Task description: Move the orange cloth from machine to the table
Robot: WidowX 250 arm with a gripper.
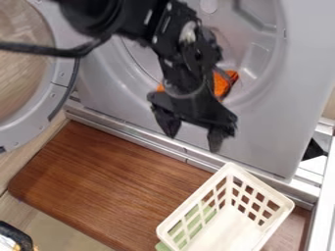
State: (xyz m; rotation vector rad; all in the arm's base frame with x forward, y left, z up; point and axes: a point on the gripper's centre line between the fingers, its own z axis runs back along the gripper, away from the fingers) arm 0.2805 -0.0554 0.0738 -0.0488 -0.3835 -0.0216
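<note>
On the brown wooden worktop [105, 181], a cream latticed plastic basket [260, 184] blocked the right; the left lay open.

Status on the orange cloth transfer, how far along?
Done: the machine door is open. In hand: nothing, the gripper hangs open and empty. Left: the whole transfer. The orange cloth lies in the drum, not yet on the wooden table.

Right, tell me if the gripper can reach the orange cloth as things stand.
Probably yes: the round door stands open, leaving the orange cloth uncovered, though the open gripper points down and would likely need turning inward.
</note>
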